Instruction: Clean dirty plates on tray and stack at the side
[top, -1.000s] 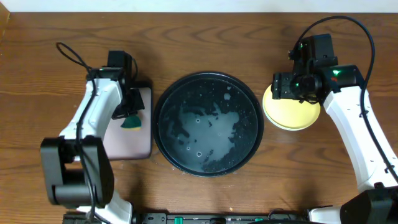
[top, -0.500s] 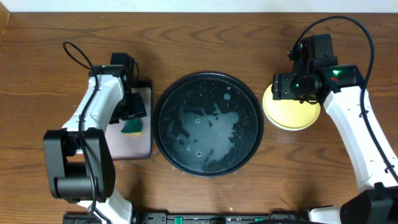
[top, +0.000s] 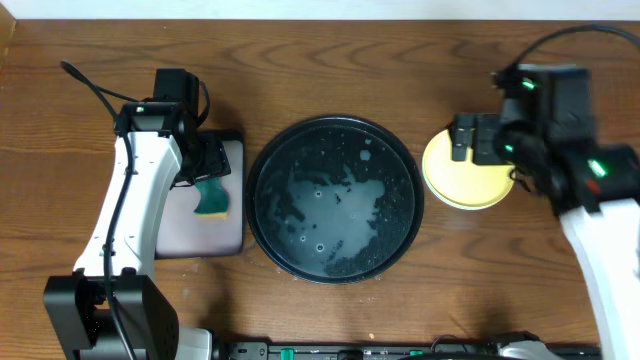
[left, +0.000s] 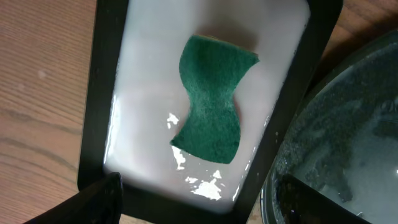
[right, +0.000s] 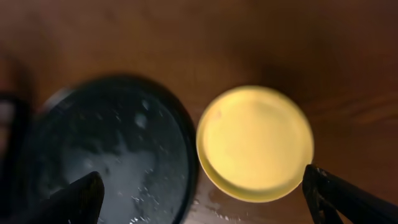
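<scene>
Wooden table is carrying round black tray at centre, yellow plate lying just right, rectangular tray sitting left.

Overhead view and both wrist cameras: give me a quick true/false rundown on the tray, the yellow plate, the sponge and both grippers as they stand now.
1. The round black tray has no plate on it. True.
2. The yellow plate lies on the tray. False: it sits on the table beside the tray, on the right arm's side.
3. The left gripper is clamped on the green sponge. False: it is open, and the sponge lies free in the small rectangular tray.
4. The right gripper is open and holds nothing. True.
5. The round tray is dry. False: wet, sudsy patches cover its floor.
</scene>
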